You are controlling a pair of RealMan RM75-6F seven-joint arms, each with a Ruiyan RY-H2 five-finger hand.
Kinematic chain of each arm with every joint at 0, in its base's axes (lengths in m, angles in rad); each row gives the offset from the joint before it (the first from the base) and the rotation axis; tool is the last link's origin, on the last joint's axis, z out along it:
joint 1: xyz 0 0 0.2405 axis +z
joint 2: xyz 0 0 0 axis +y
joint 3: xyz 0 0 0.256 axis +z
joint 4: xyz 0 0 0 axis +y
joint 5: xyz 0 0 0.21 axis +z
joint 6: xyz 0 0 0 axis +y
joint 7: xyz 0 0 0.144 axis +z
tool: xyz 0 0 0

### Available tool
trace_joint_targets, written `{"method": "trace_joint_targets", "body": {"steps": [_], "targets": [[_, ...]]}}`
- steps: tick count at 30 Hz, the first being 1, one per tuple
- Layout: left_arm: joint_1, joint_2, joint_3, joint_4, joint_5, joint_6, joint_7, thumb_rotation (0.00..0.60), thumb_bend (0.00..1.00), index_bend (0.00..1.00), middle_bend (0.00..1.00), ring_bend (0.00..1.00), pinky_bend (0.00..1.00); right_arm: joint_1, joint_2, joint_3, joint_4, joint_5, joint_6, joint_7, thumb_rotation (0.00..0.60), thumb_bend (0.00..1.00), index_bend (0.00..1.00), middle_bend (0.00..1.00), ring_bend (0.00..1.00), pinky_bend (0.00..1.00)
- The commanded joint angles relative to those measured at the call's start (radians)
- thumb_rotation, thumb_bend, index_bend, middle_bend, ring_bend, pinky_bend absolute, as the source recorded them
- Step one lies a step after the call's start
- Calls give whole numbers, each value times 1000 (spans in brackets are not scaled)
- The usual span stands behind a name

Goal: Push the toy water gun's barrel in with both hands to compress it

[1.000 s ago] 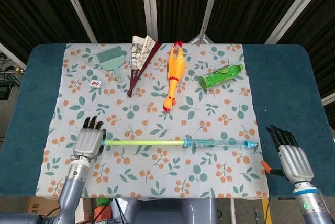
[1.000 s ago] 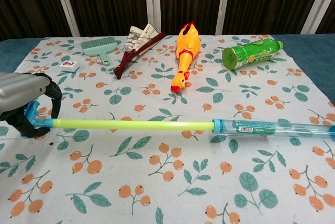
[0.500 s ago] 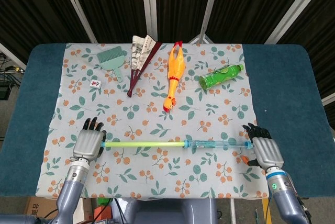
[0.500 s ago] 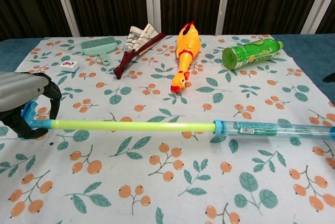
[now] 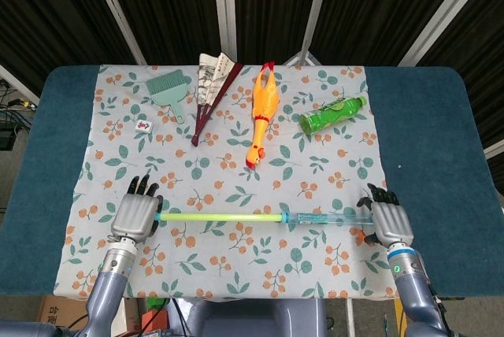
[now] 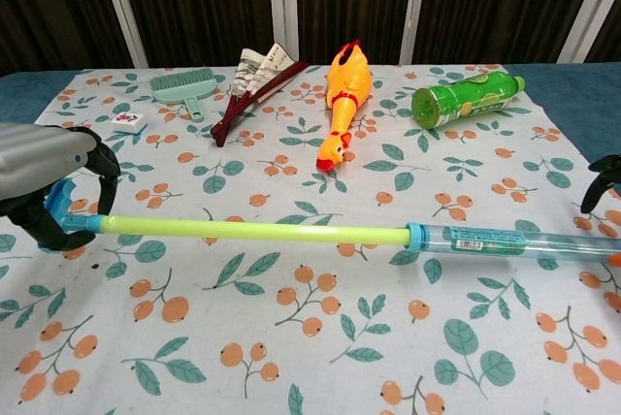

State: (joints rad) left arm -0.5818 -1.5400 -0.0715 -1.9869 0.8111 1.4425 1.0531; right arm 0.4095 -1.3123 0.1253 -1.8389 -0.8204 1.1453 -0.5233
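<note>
Our right hand point(image 5: 390, 223) is closing onto the toy water gun point(image 5: 327, 216)'s tube end; left hand point(image 5: 135, 215) still grips the plunger handle point(image 6: 60, 213)—compression can begin once both hands grip.

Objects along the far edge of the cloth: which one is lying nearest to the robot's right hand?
The green bottle, lying on its side at the far right of that row. The rubber chicken, fan and brush lie further left of the right hand.
</note>
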Motion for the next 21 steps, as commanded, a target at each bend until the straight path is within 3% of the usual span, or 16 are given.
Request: {"method": "trace_joint_targets", "body": {"steps": [1,21], "targets": [[-1,0,1,0,-2,0,-1,600,474,612,179,0,26,10,-8,-7,14,20,-3,-12,600,313,342,0,0,0],[-9,16,5,-7,-11,5,-19,600,474,617,179,0,26,17,-38,-29,134,55,-27,30,600,314,375,0,0,0]]}}
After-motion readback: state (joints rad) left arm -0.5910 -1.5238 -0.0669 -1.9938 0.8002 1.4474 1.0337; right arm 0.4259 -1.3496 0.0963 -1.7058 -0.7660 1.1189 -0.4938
